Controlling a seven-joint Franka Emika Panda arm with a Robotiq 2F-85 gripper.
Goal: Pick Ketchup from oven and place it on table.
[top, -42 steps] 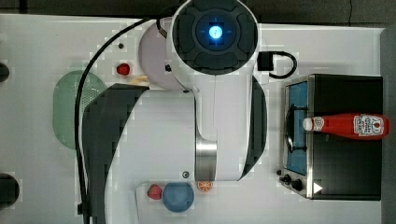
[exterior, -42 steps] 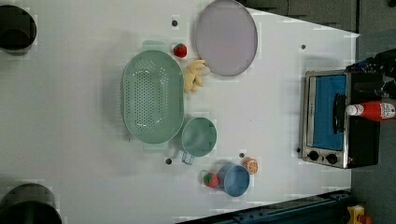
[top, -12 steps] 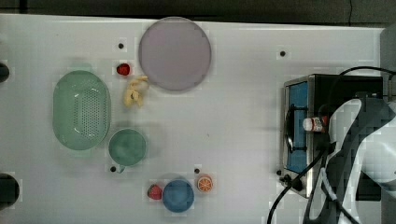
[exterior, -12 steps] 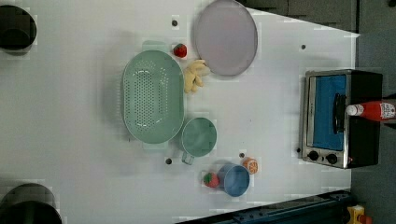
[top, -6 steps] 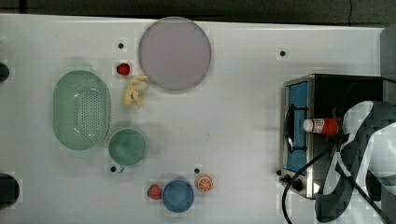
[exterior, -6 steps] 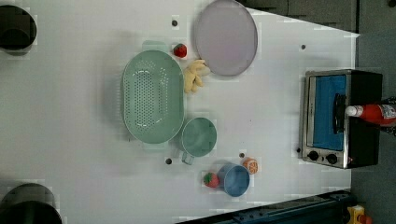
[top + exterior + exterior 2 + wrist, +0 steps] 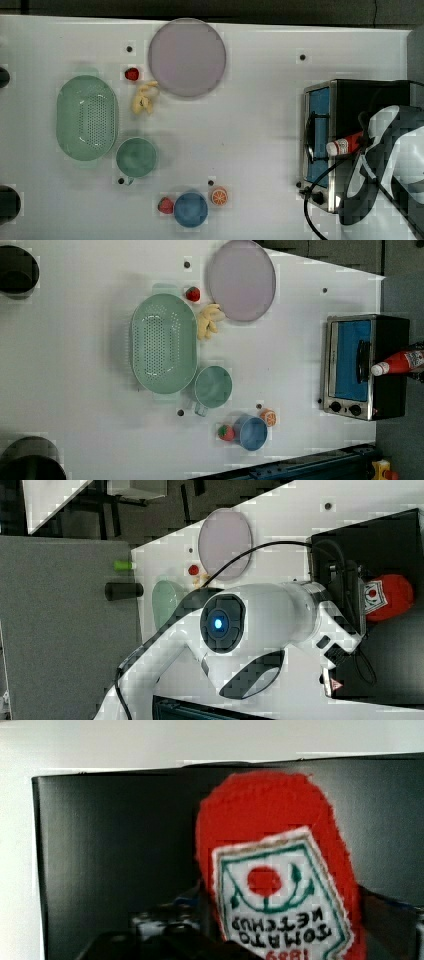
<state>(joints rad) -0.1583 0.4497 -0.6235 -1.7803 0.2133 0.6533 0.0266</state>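
White table [image 7: 260,130], oven [image 7: 350,95] w/ Ketchup [image 7: 344,145] atop, tool [image 7: 352,597] state unclear

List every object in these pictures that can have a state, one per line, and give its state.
Ketchup: lying on its side on the oven's top, white cap toward the door side.
Oven: door shut.
Lilac plate: bare, flat on the table.
Green colander: right way up, nothing in it.
Green cup: upright, nothing in it.
Blue bowl: upright, nothing in it.
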